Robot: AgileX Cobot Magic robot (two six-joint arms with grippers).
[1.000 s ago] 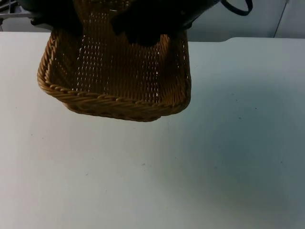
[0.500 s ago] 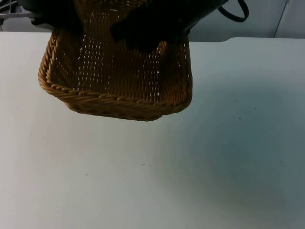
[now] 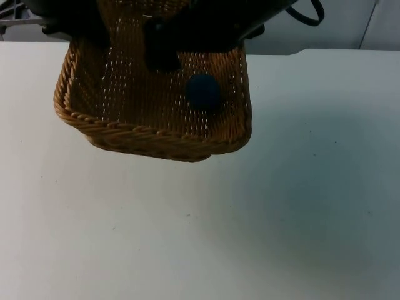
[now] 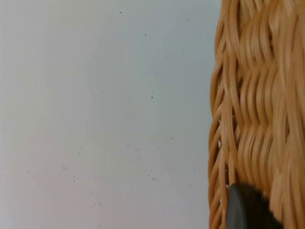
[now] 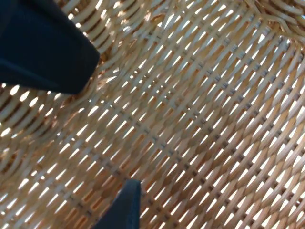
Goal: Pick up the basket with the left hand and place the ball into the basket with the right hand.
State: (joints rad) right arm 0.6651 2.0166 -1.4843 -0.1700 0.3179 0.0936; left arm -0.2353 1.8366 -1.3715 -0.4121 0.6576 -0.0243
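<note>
With the ball [image 3: 204,92] lying inside the basket [image 3: 150,134], which is held lifted by the left gripper [image 4: 245,210] clamped on its wall, the right gripper [image 5: 90,129], jaws spread and empty above the weave, is best withdrawn straight upward.

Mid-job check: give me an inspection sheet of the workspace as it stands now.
Surface: white table, a few small dark specks.
Job's things: wicker basket at the far side, apparently raised, casting a shadow below; dark blue ball lies inside it.
Clutter: nothing seen.
Grippers: left tool grips the basket's wall; right tool hangs above the basket floor, open, holding nothing.
Surroundings: grey partition wall behind the table.
</note>
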